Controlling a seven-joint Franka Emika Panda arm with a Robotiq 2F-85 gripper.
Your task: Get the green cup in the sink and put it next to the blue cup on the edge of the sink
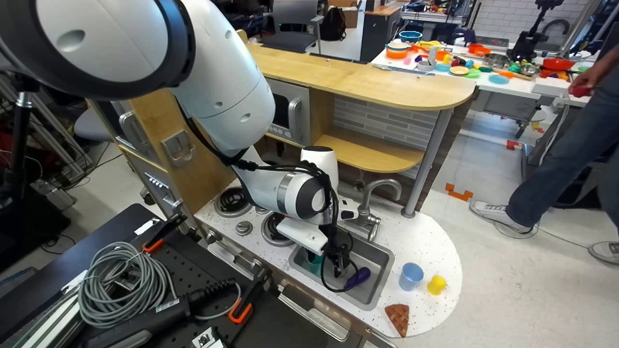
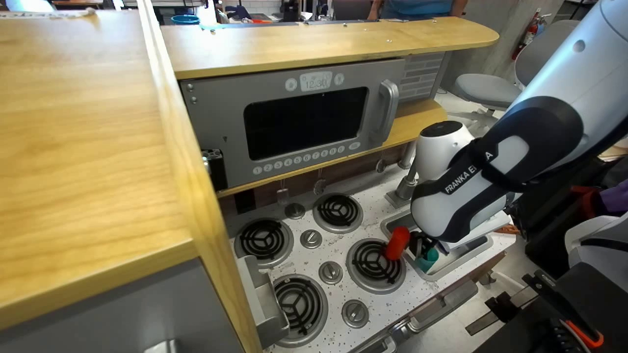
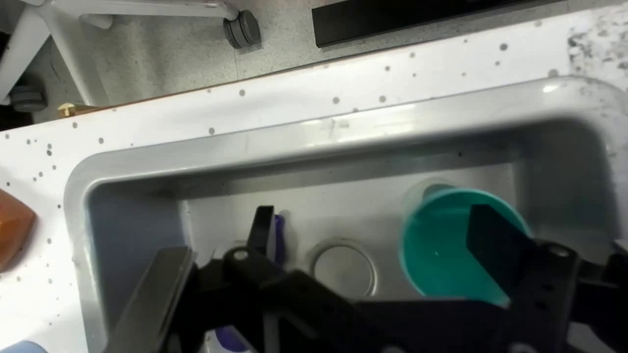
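The green cup [image 1: 315, 265] stands inside the sink [image 1: 384, 285], near the end by the burners. It also shows in an exterior view [image 2: 428, 261], partly behind the gripper. In the wrist view the green cup [image 3: 431, 255] is at the right, its mouth facing the camera. My gripper [image 3: 371, 215] is open over the sink [image 3: 319, 130]. Its right finger overlaps the cup's mouth; I cannot tell whether it reaches inside. Its left finger is apart, near the purple piece. The blue cup [image 1: 411, 276] stands on the white counter beside the sink; its edge shows in the wrist view [image 3: 22, 347].
A purple piece [image 1: 359, 278] lies in the sink. A yellow piece [image 1: 436, 285] and a brown waffle wedge [image 1: 398, 318] are on the counter near the blue cup. The faucet [image 1: 366, 198] rises behind the sink. A red cylinder [image 2: 397, 242] is at a burner's edge.
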